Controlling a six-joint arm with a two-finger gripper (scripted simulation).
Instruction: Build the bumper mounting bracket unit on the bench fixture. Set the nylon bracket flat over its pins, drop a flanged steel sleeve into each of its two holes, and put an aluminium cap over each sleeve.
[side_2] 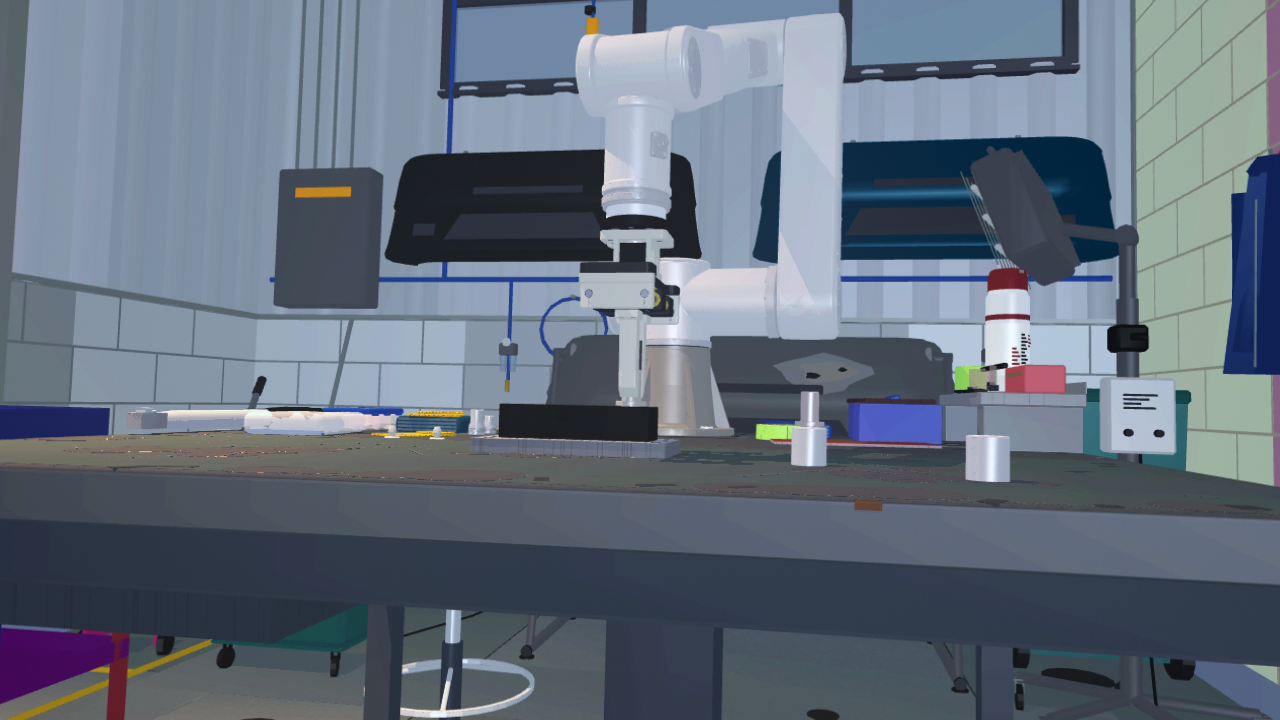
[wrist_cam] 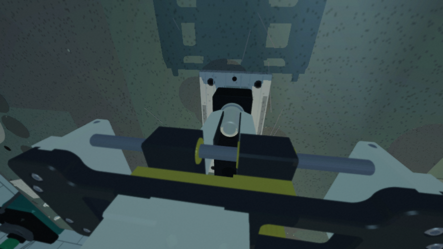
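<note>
The black nylon bracket [side_2: 577, 421] lies flat on the grey bench fixture [side_2: 573, 445] near the middle of the table. My gripper [side_2: 631, 400] stands upright over the bracket's right end, closed on a flanged steel sleeve [wrist_cam: 230, 127] that I hold down at the bracket. In the wrist camera the sleeve shows as a pale round end between my fingers, with the bracket [wrist_cam: 232, 100] below it. A second steel sleeve [side_2: 809, 436] stands upright on the table to the right. An empty round metal holder stands further right, near the table's front edge.
Behind the fixture stand the arm's white base [side_2: 680, 358] and a dark moulded part. A blue box [side_2: 895, 421], green blocks, a red box and a white bottle [side_2: 1006, 318] crowd the right rear. A lamp stand [side_2: 1130, 340] rises at the right edge. Tools lie at the left rear.
</note>
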